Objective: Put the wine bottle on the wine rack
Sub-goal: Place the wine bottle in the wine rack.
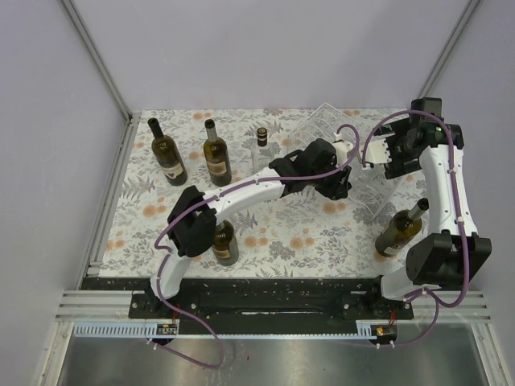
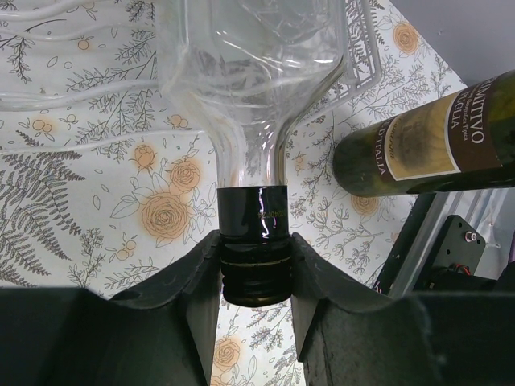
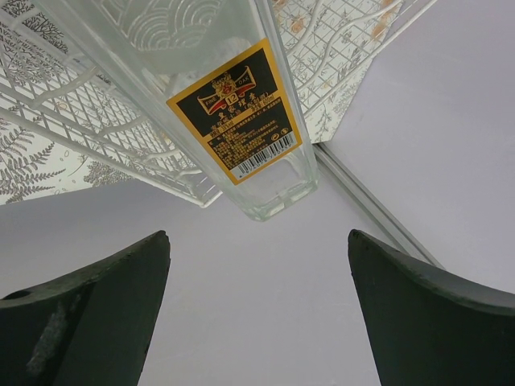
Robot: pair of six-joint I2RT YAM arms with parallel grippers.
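Progress on the wine job?

>> Partway. Wine bottle (image 2: 249,72), the clear glass one, is up at the wine rack (image 1: 326,121) but not yet let go. In the right wrist view its body lies along the rack's lattice, label (image 3: 237,112) facing the camera, base jutting just past the rack's edge. Can't tell whether it's seated in a cradle or hanging just above one.

What's holding it?

>> Left pincer (image 2: 256,249). It's clamped on the black cap (image 2: 256,217) at the neck. Both fingers (image 2: 189,289) touch it, with no gap visible. The neck points away from the rack.

And the other side?

>> Right pincer (image 3: 257,237) is spread wide, with nothing between its fingers and touching nothing. It sits beside the rack, just off the bottle's base end.

What's left?

>> My read: settle the bottle fully into a cradle and check it won't roll. Then open the left pincer and back off along the neck line. The rack is thin clear ribs, so I'd guess a shove could shift it.

Anything in the way?

>> Dark green bottle (image 2: 426,137) stands upright just beside the rack, near the held neck. Watch it on the retreat. Other dark bottles (image 1: 216,153) stand on the bench (image 1: 306,233), well apart from the rack.
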